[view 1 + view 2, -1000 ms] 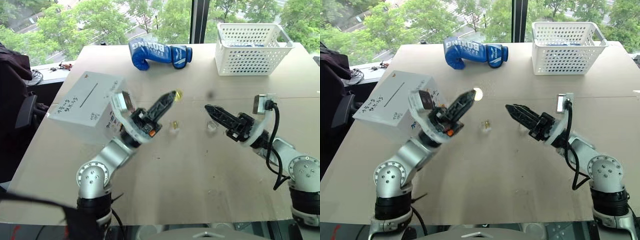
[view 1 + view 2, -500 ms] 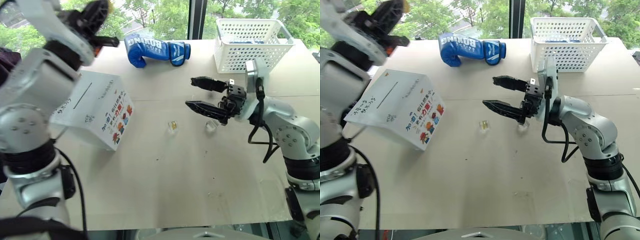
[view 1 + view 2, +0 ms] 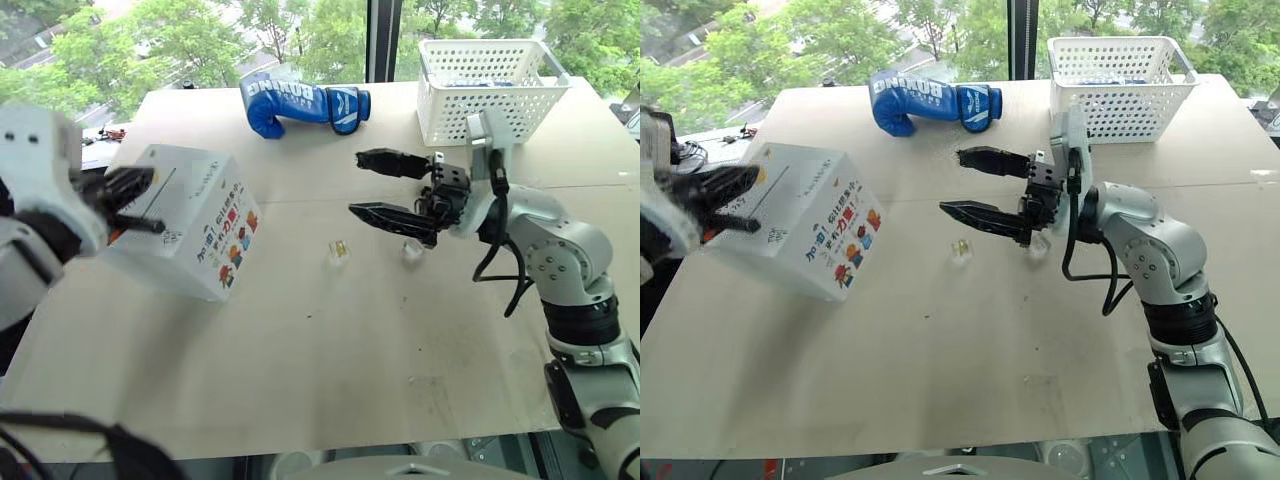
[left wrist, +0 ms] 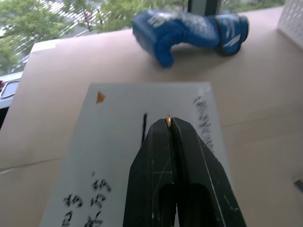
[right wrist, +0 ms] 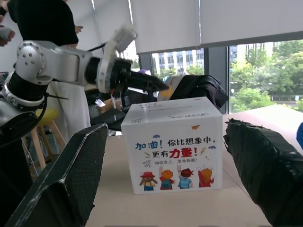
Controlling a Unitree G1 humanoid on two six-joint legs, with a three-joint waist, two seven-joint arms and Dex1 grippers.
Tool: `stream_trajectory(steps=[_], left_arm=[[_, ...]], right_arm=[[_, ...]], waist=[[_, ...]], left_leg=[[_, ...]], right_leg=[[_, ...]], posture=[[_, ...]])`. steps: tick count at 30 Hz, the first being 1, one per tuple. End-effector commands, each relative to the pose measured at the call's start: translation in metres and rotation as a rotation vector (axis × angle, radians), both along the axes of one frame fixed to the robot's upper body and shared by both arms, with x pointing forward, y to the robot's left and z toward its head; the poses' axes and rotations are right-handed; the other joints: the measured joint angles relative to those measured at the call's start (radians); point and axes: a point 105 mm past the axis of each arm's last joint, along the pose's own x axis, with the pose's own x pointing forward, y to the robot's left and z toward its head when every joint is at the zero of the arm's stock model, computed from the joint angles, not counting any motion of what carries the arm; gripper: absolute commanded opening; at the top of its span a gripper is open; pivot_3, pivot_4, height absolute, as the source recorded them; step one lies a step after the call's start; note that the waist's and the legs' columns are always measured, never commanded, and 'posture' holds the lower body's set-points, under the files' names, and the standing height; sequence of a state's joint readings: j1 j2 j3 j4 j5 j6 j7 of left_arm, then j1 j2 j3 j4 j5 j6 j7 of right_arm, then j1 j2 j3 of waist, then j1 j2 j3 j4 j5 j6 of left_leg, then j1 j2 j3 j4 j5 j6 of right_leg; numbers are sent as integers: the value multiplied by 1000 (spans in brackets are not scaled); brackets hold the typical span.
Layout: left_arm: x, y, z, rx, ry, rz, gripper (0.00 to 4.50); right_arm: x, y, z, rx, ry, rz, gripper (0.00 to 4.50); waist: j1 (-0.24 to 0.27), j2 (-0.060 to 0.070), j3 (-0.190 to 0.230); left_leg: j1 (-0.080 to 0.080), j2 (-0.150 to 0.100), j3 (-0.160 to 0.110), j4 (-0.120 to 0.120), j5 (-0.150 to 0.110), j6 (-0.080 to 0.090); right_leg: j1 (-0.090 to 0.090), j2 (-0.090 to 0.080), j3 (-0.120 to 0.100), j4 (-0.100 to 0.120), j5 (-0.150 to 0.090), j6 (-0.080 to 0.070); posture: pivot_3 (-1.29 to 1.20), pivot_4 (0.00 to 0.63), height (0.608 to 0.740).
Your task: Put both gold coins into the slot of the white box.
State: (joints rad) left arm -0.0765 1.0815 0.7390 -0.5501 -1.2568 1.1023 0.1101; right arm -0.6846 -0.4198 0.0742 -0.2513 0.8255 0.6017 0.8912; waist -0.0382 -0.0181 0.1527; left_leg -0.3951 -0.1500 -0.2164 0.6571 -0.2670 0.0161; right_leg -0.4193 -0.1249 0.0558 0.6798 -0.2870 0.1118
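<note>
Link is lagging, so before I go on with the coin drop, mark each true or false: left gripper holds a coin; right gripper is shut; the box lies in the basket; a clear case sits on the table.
1. The left gripper pinches a gold coin over the white box. True.
2. The right gripper is shut. False: open and empty.
3. The box lies in the basket. False: it stands on the table.
4. A small clear case sits on the table. True.
</note>
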Motion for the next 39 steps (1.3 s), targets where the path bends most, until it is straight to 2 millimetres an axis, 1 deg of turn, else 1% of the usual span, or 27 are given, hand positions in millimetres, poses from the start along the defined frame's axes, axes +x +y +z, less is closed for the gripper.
stream_trajectory(steps=[1, 4, 7, 12, 21, 28, 33, 34, 35, 37, 39], left_arm=[[-3, 12, -5, 81, -25, 29, 0], [-2, 17, -15, 103, -10, 29, 0], [-1, 20, -20, 95, -7, 24, 0], [6, 12, -29, 77, -2, -37, 0], [19, -1, -30, 37, -12, -88, 0], [19, -2, -35, 17, 18, -72, 0], [19, -1, -33, -15, 6, -55, 0], [19, -2, -31, -23, -4, -61, 560], [19, -2, -29, -27, -16, -59, 872], [21, -1, -22, 1, -49, -46, 1841], [23, 0, -6, 33, -142, -28, 2845]], right_arm=[[-7, 3, 11, 15, -41, 38, 4291], [-8, 3, 10, 12, -41, 40, 4291], [-8, 1, 11, 15, -41, 35, 4291], [-7, 1, 11, 21, -44, 29, 4291], [-7, -1, 13, 22, -56, 20, 4291], [-8, -2, 10, -3, -70, 15, 4291], [-9, -1, 8, -15, -74, 21, 4291], [-9, -1, 8, -17, -74, 23, 4363], [-9, -1, 8, -18, -75, 23, 4363], [-9, -1, 7, -22, -76, 21, 4363], [-6, 0, 3, -39, -81, 1, 4363]], waist=[[1, 0, 0], [2, 0, 0], [2, 1, 0], [2, 2, -1], [4, 2, -1], [2, 2, -1], [2, 3, -2], [2, 3, -2], [2, 3, -2], [2, 3, -2], [1, 3, -2]], left_leg=[[0, 0, 1, 0, 0, 0], [0, 1, 1, -1, 0, 0], [0, 1, 2, -1, 0, 0], [0, 2, 2, -1, 0, 0], [0, 2, 2, -1, 0, 0], [0, 2, 2, -1, 0, 0], [0, 2, 2, -1, 0, 0], [0, 2, 2, -1, 0, 0], [0, 2, 2, -1, 0, 0], [0, 2, 2, -1, 0, 0], [0, 2, 2, -1, 0, 0]], right_leg=[[0, 0, 0, 0, 0, 0], [0, 0, 1, -1, 0, 0], [0, 0, 1, -1, 0, 0], [0, 0, 1, 0, 0, -1], [0, 0, 1, 0, 1, -1], [0, 0, 1, 0, 1, -1], [0, 0, 1, 0, 1, -1], [0, 0, 1, 0, 1, -1], [0, 0, 0, 0, 1, -1], [0, 0, 1, 0, 1, -1], [0, 0, 1, 0, 1, -1]], posture=[[0, 150, 721], [0, 150, 721], [0, 150, 721], [0, 150, 721], [0, 150, 721], [0, 150, 721], [0, 150, 721], [0, 150, 721], [0, 150, 721], [0, 150, 721], [0, 150, 721]])
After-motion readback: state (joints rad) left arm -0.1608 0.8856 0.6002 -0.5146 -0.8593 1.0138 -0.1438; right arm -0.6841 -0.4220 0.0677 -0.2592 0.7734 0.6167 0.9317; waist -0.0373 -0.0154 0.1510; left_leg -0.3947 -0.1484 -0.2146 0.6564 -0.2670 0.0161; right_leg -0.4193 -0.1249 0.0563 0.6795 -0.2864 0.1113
